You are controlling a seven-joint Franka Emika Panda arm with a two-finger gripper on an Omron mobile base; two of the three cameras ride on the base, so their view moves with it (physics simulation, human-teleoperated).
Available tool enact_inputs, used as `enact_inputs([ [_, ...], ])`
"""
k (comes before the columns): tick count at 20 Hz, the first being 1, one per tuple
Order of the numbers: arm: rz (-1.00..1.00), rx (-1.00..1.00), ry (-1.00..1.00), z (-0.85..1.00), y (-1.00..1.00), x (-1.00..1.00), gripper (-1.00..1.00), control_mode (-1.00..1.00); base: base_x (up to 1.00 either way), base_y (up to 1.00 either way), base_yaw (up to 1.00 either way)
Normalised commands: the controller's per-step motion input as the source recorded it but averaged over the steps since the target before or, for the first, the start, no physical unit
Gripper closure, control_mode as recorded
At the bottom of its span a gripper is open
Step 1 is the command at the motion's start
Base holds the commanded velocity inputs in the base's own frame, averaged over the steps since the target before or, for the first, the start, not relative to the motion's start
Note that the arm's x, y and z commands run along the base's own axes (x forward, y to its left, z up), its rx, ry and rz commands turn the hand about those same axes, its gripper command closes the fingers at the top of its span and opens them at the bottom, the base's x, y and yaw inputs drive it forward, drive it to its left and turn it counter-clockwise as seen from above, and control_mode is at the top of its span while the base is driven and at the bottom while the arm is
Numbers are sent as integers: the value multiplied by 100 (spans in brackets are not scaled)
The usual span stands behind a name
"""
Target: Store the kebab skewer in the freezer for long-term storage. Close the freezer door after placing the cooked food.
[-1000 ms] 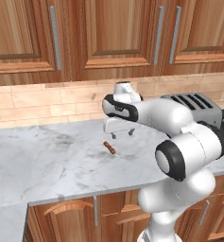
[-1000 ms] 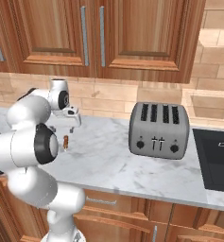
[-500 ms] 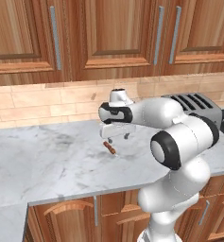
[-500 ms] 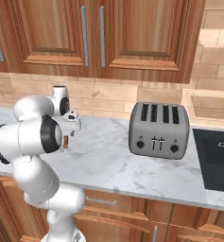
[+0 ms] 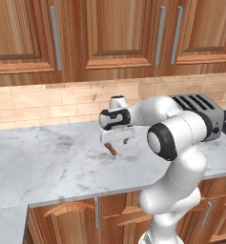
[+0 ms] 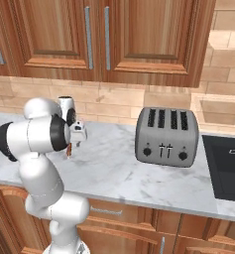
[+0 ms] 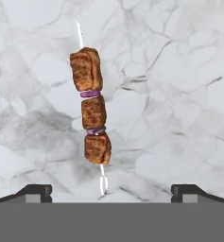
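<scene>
You're hovering the gripper [image 5: 115,141] just above the kebab skewer [image 7: 91,117], which is lying flat on the marble counter [image 5: 43,167]. Jaws are standing wide apart, holding nothing. In the hand view both fingertips [image 7: 35,191] are sitting low, one at each side, with the skewer running lengthwise between them but closer to one finger than the other. The meat is three brown chunks with purple slices between, on a thin pale stick poking out at both ends.

You're lining up the pick, so you're probably wanting to shift sideways until the skewer is sitting midway between the fingers before you're dropping. Aim to be closing across the middle chunk, not the bare stick; the stick looks thin and would likely slip or pivot. Keep coming straight down until the fingers are flanking the meat, close to the counter surface but not pressing into it.

The toaster [image 6: 164,136] is standing well apart on the counter, so it isn't crowding you. From the right base view the skewer [image 6: 69,149] is peeking out just beside the arm.
</scene>
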Motion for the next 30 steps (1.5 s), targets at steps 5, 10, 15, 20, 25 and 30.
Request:
enact_inputs([
  [5, 0, 0, 0, -19, 5, 19, -100, -100, 0, 0, 0],
  [10, 0, 0, 0, -14, 12, 4, -100, -100, 0, 0, 0],
  [15, 0, 0, 0, -19, 9, 0, -100, -100, 0, 0, 0],
  [20, 0, 0, 0, -24, 0, 12, -100, -100, 0, 0, 0],
  [25, 0, 0, 0, -23, 0, 9, -100, -100, 0, 0, 0],
  [30, 0, 0, 0, -13, 5, 0, -100, -100, 0, 0, 0],
])
